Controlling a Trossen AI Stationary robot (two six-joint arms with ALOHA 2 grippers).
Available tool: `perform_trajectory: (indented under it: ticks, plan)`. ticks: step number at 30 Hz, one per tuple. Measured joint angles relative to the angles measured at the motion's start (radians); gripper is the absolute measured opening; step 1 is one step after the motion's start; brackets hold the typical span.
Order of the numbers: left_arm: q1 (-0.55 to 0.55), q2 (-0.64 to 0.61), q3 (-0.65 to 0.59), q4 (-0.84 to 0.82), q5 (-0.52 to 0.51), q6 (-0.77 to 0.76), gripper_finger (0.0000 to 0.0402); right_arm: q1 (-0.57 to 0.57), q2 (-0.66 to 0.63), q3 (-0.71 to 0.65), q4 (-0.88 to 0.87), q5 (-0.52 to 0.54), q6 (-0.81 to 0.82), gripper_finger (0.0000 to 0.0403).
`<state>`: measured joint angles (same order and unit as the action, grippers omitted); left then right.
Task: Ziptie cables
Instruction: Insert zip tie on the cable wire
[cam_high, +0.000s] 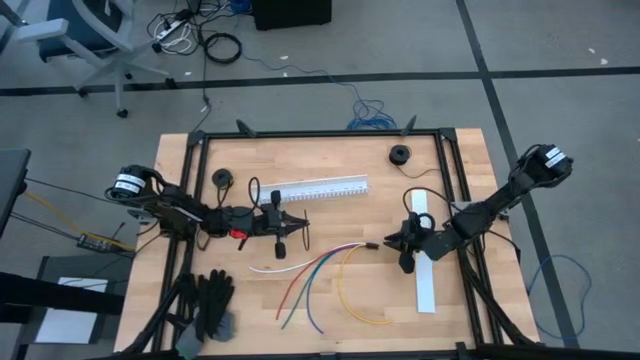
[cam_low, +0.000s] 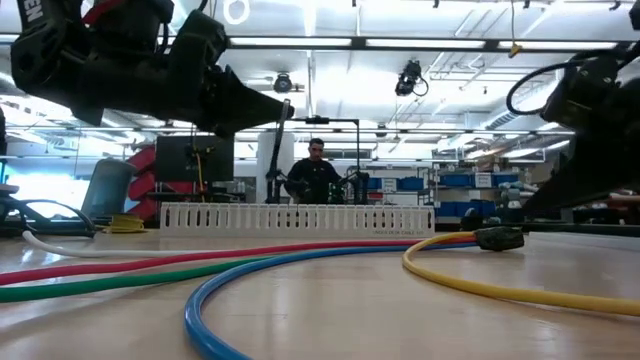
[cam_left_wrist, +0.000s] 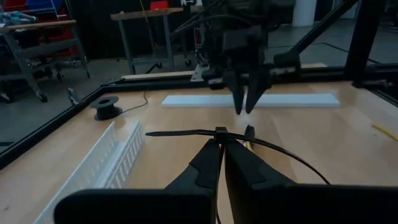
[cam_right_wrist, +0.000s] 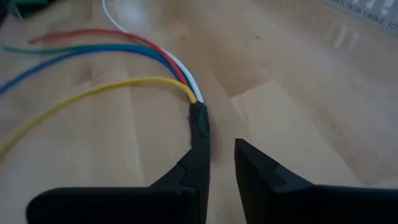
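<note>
Where the thin red, green, blue, yellow and white cables join on the wooden table, they're limp, light; take the dark plug end. Right gripper parted beside it, empty; left gripper clamps black ziptie.

A white slotted channel lies near a white flat strip, a black spool and black gloves.

cables: red, green, blue, yellow, white | plug: black
</note>
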<state>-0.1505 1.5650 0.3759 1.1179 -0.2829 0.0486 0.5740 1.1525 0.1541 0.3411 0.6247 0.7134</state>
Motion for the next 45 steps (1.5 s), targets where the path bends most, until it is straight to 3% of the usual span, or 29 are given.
perform_trajectory:
  ticks: [5,11,21,26,45]
  plan:
    - [0.0,0.032,0.036,-0.042,0.0,0.006,0.0,-0.029,0.094,0.005,0.016,-0.028,-0.053,0.0093]
    - [0.0,0.141,0.112,-0.033,0.0,0.002,0.0,-0.047,0.242,0.027,0.167,-0.063,-0.1,0.0119]
    - [0.001,0.192,0.148,-0.002,0.0,0.0,0.0,-0.048,0.462,0.096,0.343,-0.002,-0.162,0.0114]
    - [0.001,0.192,0.148,-0.003,0.004,-0.001,0.0,-0.043,0.482,0.102,0.368,-0.021,-0.087,0.0113]
    - [0.001,0.192,0.148,-0.018,0.011,-0.008,0.0,-0.02,0.478,0.102,0.413,-0.131,-0.055,0.0111]
